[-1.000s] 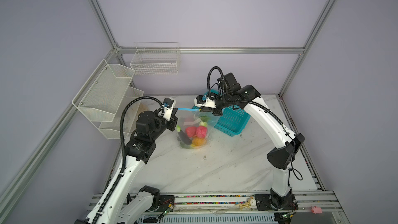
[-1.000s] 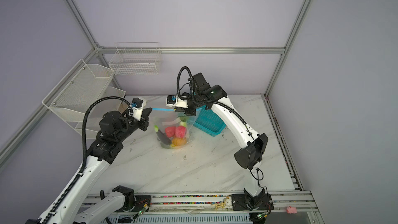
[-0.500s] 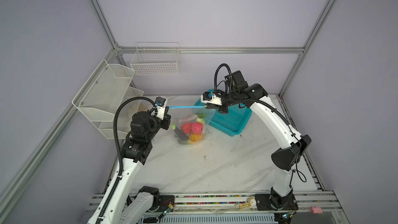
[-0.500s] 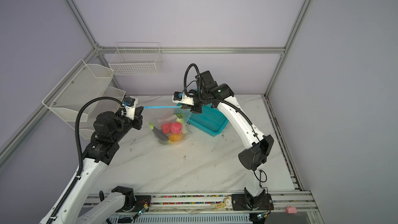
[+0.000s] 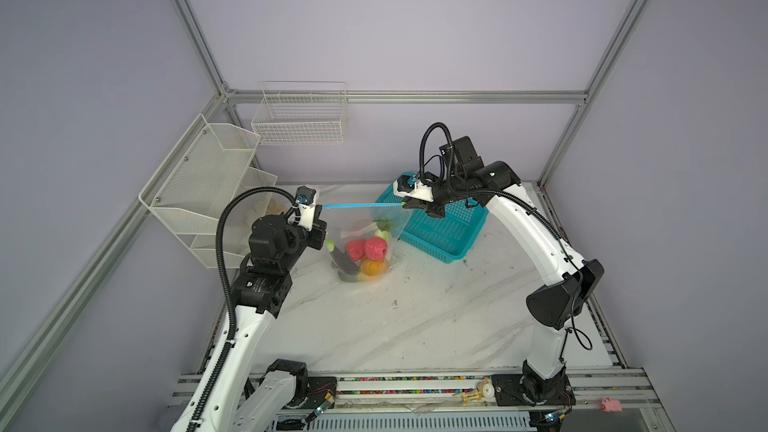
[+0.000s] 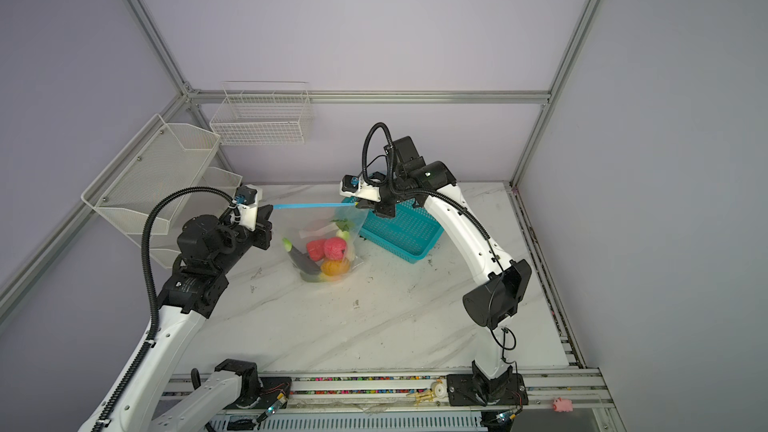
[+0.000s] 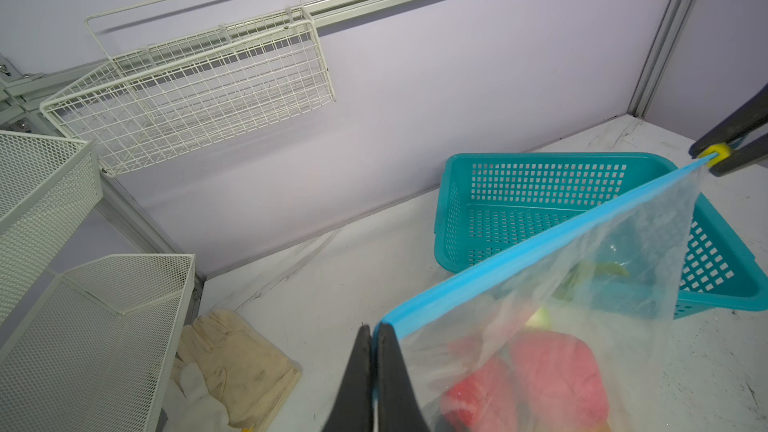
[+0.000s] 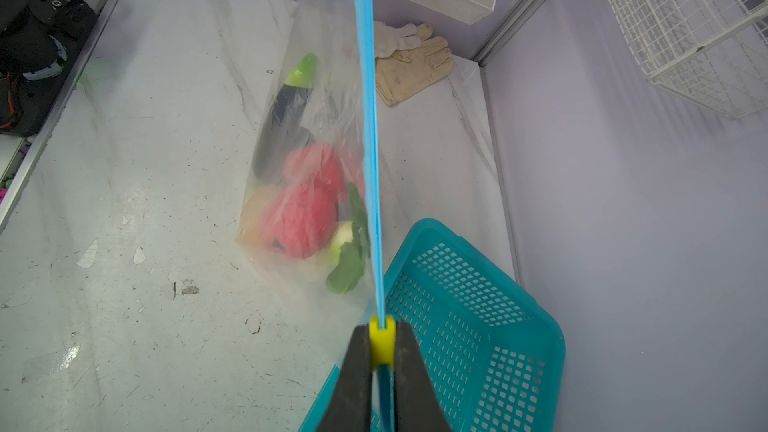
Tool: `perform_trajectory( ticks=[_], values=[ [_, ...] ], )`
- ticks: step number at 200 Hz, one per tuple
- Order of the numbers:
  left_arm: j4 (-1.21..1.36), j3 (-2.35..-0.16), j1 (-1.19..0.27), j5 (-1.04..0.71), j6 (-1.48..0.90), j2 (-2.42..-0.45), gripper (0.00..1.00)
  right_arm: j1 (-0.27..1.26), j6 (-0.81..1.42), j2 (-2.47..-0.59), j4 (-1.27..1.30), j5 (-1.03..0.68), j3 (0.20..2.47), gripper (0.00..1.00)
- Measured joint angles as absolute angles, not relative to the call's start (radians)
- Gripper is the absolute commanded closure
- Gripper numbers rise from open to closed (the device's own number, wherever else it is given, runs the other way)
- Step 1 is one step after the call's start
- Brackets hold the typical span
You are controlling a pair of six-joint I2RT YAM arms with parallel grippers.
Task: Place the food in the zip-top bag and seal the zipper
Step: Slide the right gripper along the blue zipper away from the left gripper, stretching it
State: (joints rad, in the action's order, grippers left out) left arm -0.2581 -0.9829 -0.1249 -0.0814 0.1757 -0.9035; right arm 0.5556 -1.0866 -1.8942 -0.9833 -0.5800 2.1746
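The zip-top bag [image 8: 320, 56] is held up between the two arms, over the white marble table [image 5: 395, 326] and just beside the teal basket [image 5: 446, 253]. The bag is made of thin, clear, crinkly plastic. Its zipper [image 5: 361, 204], a thin light-blue strip, is stretched straight along the top.

One end of the strip is pinched by the left gripper [image 7: 372, 338], and the black jaws are pressed tight on it. At the other end, the small yellow slider tab [image 8: 382, 340] is squeezed by the right gripper [image 8: 381, 328], with the jaws clamped on both its sides.

The food is piled low inside the bag. A long dark eggplant [image 8: 286, 118] with a green cap, bumpy pink-red pieces [image 8: 307, 218], a round orange [image 5: 372, 266] and a white radish [image 8: 343, 234] with green leaves can be seen.

The basket is made of hard plastic with rows of little square holes. Soft, dirty cream gloves [image 7: 232, 351] are laid flat beside the white mesh shelves [image 5: 199, 184]. A white wire basket [image 5: 301, 118] is hung on the wall.

The food is made fuzzy by the plastic folds. In both top views the bag's bottom is smeared, so it cannot be told if the table is touched. Part of the teal basket is hidden behind the bag. In the wrist views the jaws are cut off by the picture edge.
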Motion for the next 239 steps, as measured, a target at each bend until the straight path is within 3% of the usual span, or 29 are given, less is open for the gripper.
perform_trajectory(
  ticks=[138,191,239],
  values=[
    [-0.277,-0.983,-0.102,-0.109,0.129,-0.88,1.0,0.557,-1.058,-1.892,-0.981,-0.595,2.194,1.0],
    [-0.403,-0.983,-0.098,-0.136,0.064,-0.743,1.0,0.577,-1.002,-1.884,-0.974,-0.62,2.191,1.0],
    [-0.531,-0.983,-0.099,-0.213,-0.02,-0.572,1.0,0.651,-0.902,-1.722,-0.907,-0.624,1.981,1.0]
  ],
)
